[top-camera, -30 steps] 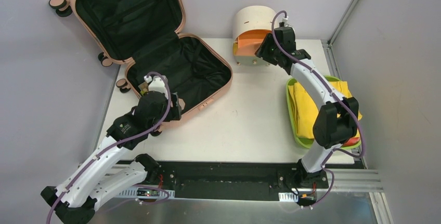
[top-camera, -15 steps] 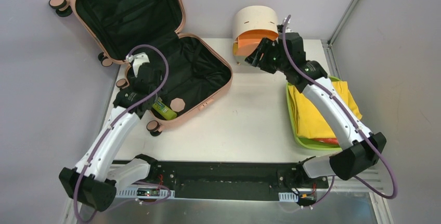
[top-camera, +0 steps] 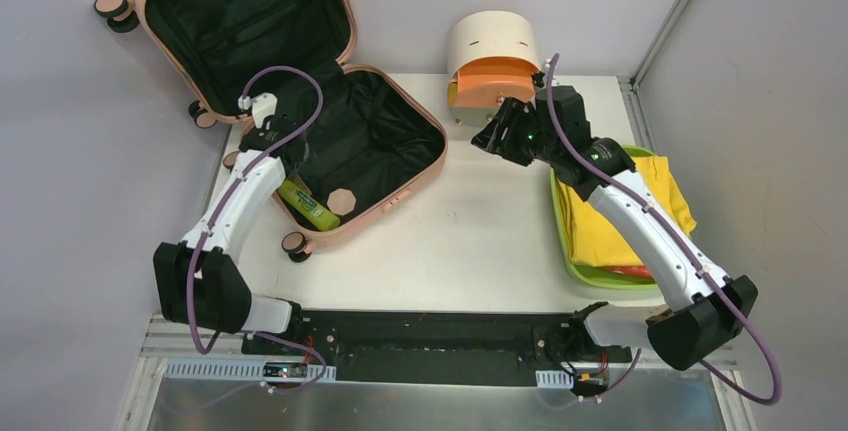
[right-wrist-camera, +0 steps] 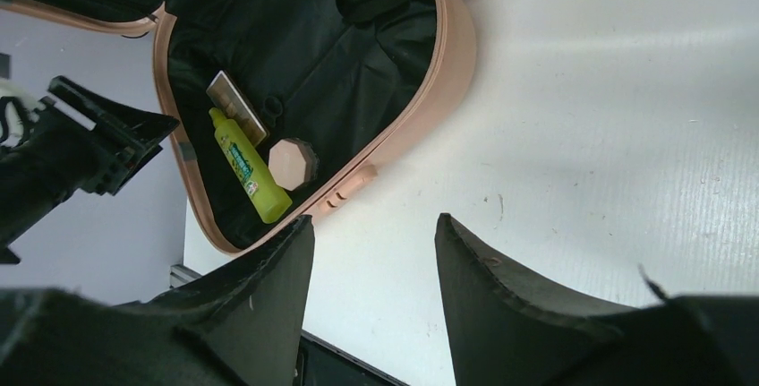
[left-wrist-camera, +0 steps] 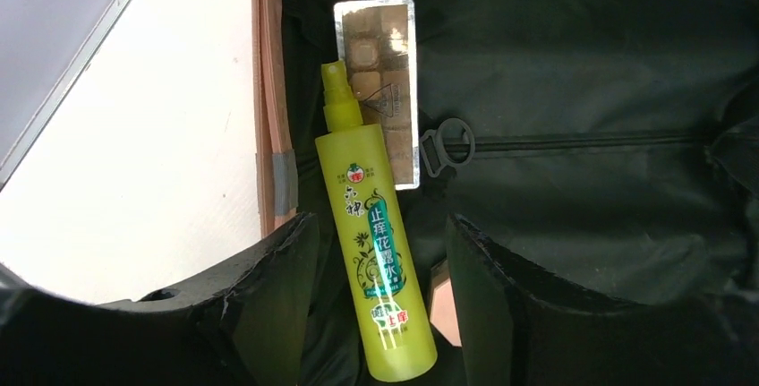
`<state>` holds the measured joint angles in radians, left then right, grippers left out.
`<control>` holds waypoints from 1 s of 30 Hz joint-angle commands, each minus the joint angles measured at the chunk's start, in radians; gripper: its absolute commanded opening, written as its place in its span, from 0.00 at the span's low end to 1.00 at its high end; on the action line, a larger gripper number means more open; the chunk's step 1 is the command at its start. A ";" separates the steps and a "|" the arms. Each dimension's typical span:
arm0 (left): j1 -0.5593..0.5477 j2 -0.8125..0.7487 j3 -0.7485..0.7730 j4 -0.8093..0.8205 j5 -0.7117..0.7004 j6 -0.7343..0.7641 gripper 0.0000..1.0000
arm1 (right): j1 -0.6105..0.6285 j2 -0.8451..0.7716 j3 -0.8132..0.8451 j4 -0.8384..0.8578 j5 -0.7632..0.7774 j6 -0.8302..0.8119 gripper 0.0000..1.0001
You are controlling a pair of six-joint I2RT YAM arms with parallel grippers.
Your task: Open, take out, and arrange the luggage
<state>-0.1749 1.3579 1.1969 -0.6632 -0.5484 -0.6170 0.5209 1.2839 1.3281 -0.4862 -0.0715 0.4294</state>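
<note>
From overhead, the left gripper (top-camera: 283, 141) had swung off the near corner of the open luggage (top-camera: 425, 166) and farther up its left rim. This uncovered a yellow-green spray bottle (top-camera: 305, 206) and a round pink compact (top-camera: 343, 200) just behind it. The right gripper (top-camera: 487, 138) had backed off the cream drawer unit (top-camera: 490, 46).

In the left wrist view the jaws stood apart and empty. The bottle lay directly beneath them, with a foil blister card (left-wrist-camera: 380, 64) past its nozzle.

In the right wrist view the jaws were likewise spread and empty, the luggage well ahead. Opening looked finished, and lifting the bottle out seemed next.
</note>
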 commanded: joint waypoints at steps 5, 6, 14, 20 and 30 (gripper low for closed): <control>0.058 0.216 0.163 -0.012 -0.023 -0.020 0.56 | 0.008 -0.077 -0.012 0.021 -0.010 0.003 0.55; 0.064 0.250 0.188 -0.012 -0.016 -0.013 0.57 | 0.008 -0.082 -0.014 0.019 -0.011 0.002 0.55; 0.129 0.460 0.314 -0.015 0.009 -0.010 0.66 | 0.012 -0.111 -0.032 0.009 0.000 -0.013 0.55; 0.166 0.530 0.333 -0.022 0.009 -0.017 0.73 | 0.011 -0.122 -0.033 0.004 0.010 -0.029 0.55; 0.264 0.585 0.320 -0.035 0.212 -0.060 0.70 | 0.011 -0.136 -0.029 0.022 -0.001 -0.030 0.55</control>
<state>0.0620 1.9373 1.5097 -0.6693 -0.4168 -0.6460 0.5274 1.1824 1.2945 -0.4870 -0.0689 0.4141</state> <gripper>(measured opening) 0.706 0.553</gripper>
